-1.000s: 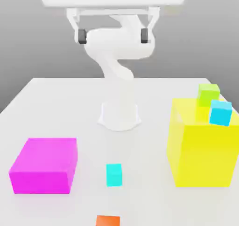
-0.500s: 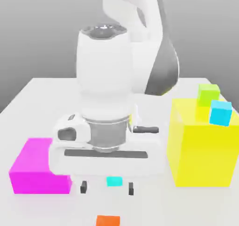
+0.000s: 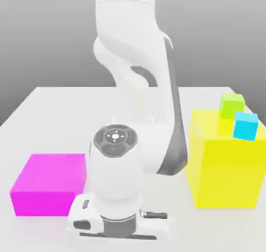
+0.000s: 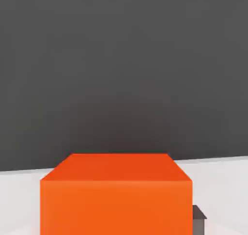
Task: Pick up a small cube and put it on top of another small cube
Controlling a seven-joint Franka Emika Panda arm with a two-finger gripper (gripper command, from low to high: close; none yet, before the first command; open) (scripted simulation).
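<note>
Orange cube [image 4: 116,207] at the gripper [image 4: 116,222], clenched on it.
Magenta block [image 3: 51,178] off the gripper's side, exterior view's left; yellow block [image 3: 226,168] across, exterior view's right, bearing lime-green cube [image 3: 231,106] and sky-blue cube [image 3: 245,126]; pale tabletop [image 3: 67,121] below, grey backdrop [image 3: 47,38] beyond; arm [image 3: 127,27] bent forward, hand low.
</note>
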